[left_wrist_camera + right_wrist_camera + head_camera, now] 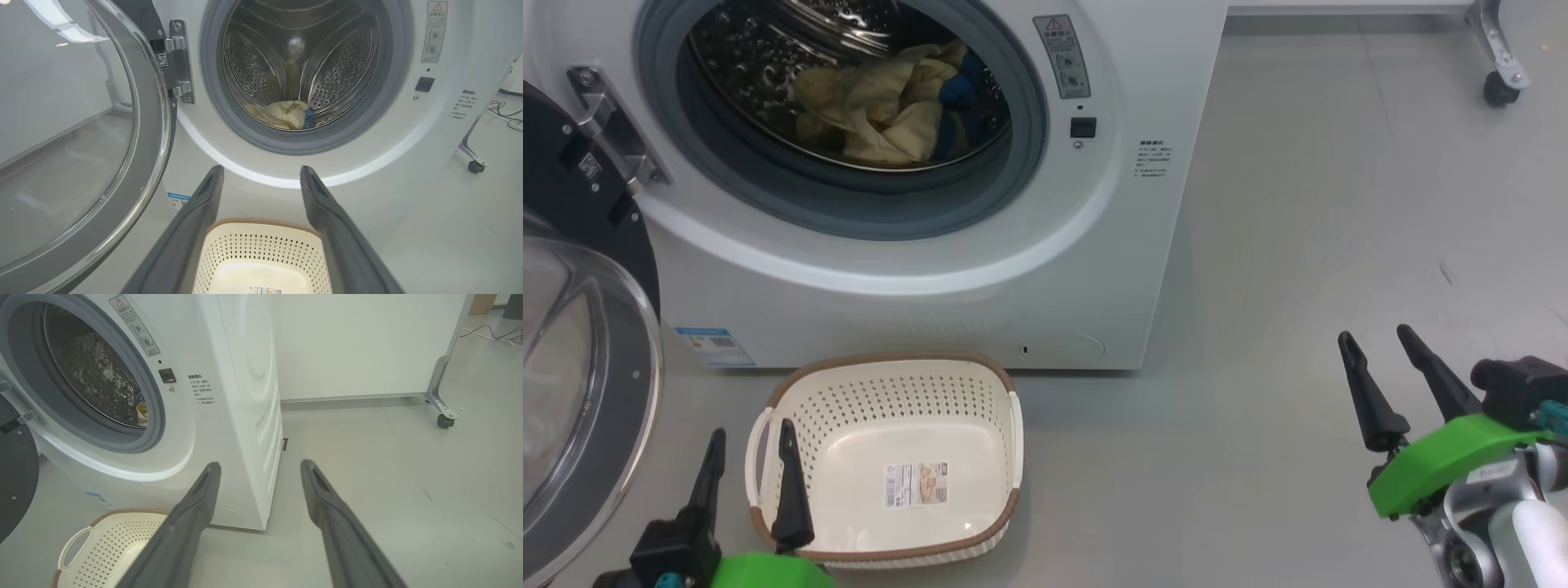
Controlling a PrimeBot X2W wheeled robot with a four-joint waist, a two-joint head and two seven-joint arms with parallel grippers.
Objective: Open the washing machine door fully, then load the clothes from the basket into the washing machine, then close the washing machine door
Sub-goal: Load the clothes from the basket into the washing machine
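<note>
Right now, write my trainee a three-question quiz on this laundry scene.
1. True or false: the basket is empty.
2. Where are the clothes? A: inside the washing machine; B: in the basket; C: on top of the washing machine.
3. Which hand is nearer the basket?
Key: 1 true; 2 A; 3 the left hand.

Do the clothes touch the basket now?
Apart. Head view: the clothes lie inside the washing machine; the basket stands empty on the floor.
</note>
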